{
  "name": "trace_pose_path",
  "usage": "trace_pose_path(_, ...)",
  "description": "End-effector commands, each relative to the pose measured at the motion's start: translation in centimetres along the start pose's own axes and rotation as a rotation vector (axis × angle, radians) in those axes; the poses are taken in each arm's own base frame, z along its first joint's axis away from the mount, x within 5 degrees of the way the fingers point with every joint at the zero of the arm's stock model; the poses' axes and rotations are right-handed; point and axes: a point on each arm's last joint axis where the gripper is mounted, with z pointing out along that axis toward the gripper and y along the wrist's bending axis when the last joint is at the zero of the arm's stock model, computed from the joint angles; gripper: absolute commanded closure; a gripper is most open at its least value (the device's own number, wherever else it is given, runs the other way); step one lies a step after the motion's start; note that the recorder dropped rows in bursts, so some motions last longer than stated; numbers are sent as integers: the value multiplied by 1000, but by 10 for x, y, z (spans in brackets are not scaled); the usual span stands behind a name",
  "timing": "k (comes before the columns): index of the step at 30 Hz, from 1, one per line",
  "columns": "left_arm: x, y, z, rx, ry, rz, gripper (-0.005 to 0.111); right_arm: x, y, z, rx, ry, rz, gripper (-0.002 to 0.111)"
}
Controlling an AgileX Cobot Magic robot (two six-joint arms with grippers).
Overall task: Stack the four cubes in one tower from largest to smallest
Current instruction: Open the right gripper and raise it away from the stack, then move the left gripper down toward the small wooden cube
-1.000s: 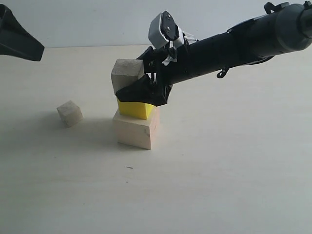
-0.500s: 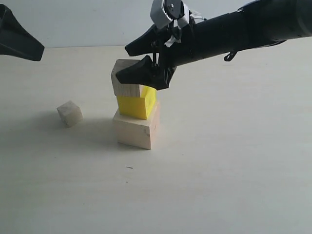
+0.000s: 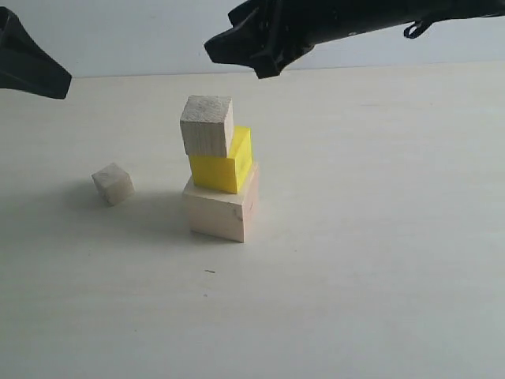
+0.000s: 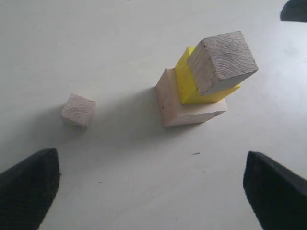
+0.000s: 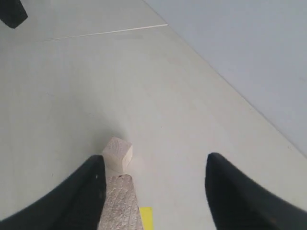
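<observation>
**A:** Where do the cubes stand?

**B:** Three are up. The tower [image 3: 217, 178] is just left of centre in the exterior frame: the big cube [image 3: 219, 212] on the worktop [image 3: 379, 237], the yellow cube [image 3: 221, 170] on it, and the smaller wood cube [image 3: 207, 126] on top. That top one sits toward the left edge of the yellow one, not centred. The tiny cube [image 3: 113, 184] lies alone on the worktop, left of the tower and clear of it.

**A:** And the arms?

**B:** The right pincer [image 5: 156, 157] hangs above the tower at the top of the frame, jaws spread, with nothing between them. The left pincer [image 4: 149, 153] is at the upper left, also wide apart and empty.

**A:** How will the last cube handle?

**B:** I'd judge it very light and quite rigid. It is bare wood, so the pads should get fair friction. The trouble is its size, because there is little face to press on. It also lies turned at an angle. I'd line the jaws up with two opposite side faces and grip at mid-height, leaving the underside free for setting down.

**A:** Risks?

**B:** A skewed pinch could make it pop out. And with the top cube sitting off-centre, a nudge on placing might tip the tower.
</observation>
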Motion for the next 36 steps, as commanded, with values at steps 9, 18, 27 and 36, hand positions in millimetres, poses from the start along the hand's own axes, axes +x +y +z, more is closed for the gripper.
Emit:
trace_pose_path(9,-1,0,-1,-7,-31,-5,1,-33,24,-44,10,36,60,108)
trace_pose_path(18,-8,3,-1,-39,-106,-6,1,-34,36,-66,50,184,183,108)
trace_pose_path(27,-10,2,0,-21,-121,-24,1,-37,43,-72,18,189,232,108)
trace_pose_path(36,-13,-3,-1,46,-150,-78,1,-39,45,-72,5,167,298,108)
